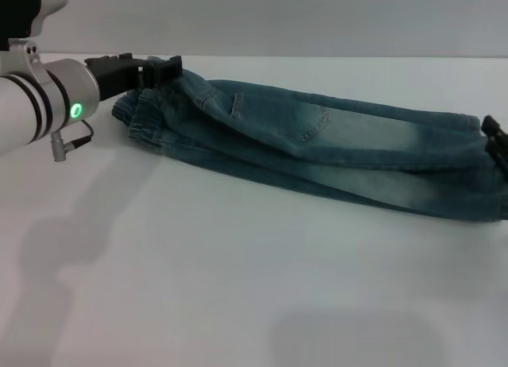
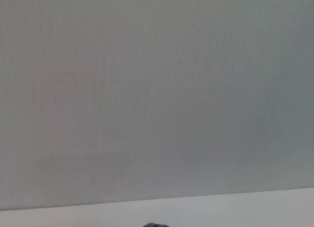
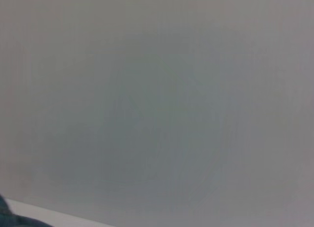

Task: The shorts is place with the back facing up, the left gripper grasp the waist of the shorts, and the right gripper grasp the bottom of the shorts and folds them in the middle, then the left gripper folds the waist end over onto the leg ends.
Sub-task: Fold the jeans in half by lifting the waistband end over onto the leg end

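The shorts (image 1: 317, 148), faded blue denim folded lengthwise, lie flat; left gripper (image 1: 163, 71) pinches the elastic waist, right gripper (image 1: 494, 141) at the hems, grip unclear.

We see the shorts (image 1: 317, 148) as denim cloth, soft and matt, washed pale in patches along the legs, with a gathered, puckered elastic waist at the end nearest the left gripper (image 1: 163, 71). That gripper looks like matt black plastic, and the arm casing (image 1: 32, 105) behind it is smooth, glossy white with dark bands. The table (image 1: 238, 287) under the shorts is smooth, matt and pale. The right gripper (image 1: 494, 141), at the leg ends, shows matt black.
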Tool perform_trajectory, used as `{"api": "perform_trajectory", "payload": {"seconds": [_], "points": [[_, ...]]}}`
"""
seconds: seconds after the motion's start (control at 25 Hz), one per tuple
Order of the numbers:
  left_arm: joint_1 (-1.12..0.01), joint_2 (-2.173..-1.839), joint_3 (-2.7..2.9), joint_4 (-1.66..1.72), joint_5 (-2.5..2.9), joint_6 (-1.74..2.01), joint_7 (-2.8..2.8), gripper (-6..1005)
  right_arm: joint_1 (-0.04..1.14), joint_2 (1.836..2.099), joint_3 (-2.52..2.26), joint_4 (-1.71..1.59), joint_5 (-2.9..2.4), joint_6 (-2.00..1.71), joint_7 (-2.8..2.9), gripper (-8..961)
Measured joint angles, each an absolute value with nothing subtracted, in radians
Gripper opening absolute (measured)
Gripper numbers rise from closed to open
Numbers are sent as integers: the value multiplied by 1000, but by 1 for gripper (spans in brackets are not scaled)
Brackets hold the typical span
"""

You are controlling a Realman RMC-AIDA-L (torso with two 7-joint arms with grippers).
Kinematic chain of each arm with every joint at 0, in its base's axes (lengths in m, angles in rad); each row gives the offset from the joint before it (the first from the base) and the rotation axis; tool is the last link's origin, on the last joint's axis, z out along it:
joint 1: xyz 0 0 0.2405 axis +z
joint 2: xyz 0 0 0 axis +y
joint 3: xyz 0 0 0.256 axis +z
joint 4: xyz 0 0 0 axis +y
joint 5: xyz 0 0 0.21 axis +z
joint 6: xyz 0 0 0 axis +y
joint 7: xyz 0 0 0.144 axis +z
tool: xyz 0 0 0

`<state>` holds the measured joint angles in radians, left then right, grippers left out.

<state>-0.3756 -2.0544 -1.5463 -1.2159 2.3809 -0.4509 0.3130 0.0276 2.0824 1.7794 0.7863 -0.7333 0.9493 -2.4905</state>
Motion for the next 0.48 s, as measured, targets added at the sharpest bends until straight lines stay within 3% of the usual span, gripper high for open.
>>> {"api": "perform_trajectory", "payload": {"seconds": [0.04, 0.16, 0.48], "points": [[-376, -2054, -1557, -1216, 2381, -461, 313, 850, 37, 2083, 1779, 767, -732, 961, -2509, 639], [-383, -2054, -1581, -1208, 2382, -482, 314, 850, 101, 2084, 1764, 665, -730, 1005, -2576, 380], [-440, -2052, -1680, -1127, 2392, -582, 316, 849, 168, 2085, 1754, 574, -726, 1046, -2576, 193]]}}
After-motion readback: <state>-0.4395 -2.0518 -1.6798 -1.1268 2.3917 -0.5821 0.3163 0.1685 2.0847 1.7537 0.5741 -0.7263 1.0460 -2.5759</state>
